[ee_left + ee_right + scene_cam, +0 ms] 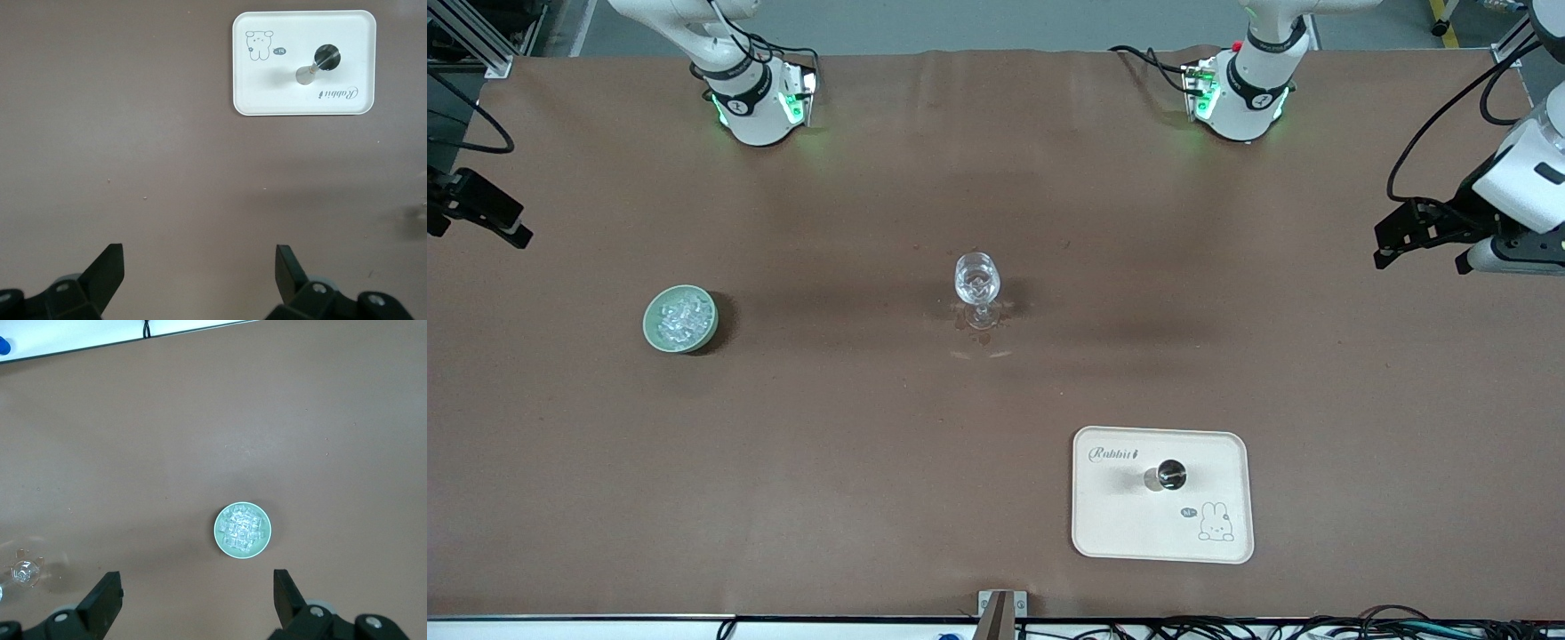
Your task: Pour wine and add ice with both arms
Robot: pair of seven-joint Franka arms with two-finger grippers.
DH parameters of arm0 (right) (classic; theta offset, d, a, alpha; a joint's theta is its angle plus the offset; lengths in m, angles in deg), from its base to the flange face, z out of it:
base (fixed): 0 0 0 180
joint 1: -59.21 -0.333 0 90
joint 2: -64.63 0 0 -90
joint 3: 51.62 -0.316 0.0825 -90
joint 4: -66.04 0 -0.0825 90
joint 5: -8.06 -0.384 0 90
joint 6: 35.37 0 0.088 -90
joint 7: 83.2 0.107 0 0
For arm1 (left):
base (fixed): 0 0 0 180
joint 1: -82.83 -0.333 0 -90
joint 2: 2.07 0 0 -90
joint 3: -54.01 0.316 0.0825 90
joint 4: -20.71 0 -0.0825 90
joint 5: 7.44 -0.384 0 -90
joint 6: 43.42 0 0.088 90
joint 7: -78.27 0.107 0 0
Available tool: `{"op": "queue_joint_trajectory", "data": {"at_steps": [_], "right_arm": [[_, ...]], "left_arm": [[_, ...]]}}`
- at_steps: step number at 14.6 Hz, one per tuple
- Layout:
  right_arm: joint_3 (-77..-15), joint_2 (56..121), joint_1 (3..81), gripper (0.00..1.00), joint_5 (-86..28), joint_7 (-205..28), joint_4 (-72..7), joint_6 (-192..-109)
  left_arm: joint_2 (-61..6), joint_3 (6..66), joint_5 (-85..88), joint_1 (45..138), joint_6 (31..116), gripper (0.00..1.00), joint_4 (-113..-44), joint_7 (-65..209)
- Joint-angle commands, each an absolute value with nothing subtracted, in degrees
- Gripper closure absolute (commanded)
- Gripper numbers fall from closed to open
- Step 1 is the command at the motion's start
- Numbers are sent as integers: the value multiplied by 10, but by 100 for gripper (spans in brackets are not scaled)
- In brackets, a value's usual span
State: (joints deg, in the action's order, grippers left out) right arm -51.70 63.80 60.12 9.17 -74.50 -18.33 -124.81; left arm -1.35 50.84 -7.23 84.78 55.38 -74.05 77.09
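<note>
I count one green bowl (680, 318) heaped with ice cubes (682, 316), one stemmed glass (977, 286), one white tray (1120, 524) and one small metal cup on it.

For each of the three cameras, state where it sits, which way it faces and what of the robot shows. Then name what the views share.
Front view: high across the table, facing both bases; left pincer and right pincer hang at the table's ends.
Left wrist view: looks down past its open fingers onto the tray with the small metal cup.
Right wrist view: looks down past its open fingers onto the bowl of ice.
Shared: front and right wrist views both show the glass.
</note>
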Motion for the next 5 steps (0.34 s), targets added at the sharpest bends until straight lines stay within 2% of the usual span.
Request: {"op": "queue_joint_trajectory", "data": {"at_steps": [1, 5], "right_arm": [[-516, 639, 601, 0, 86, -736, -175, -1240], [-517, 639, 600, 0, 86, -732, -175, -1241]], "left_arm": [[-19, 502, -68, 849, 503, 0, -724, 742], [-20, 499, -68, 846, 499, 0, -723, 744]]}}
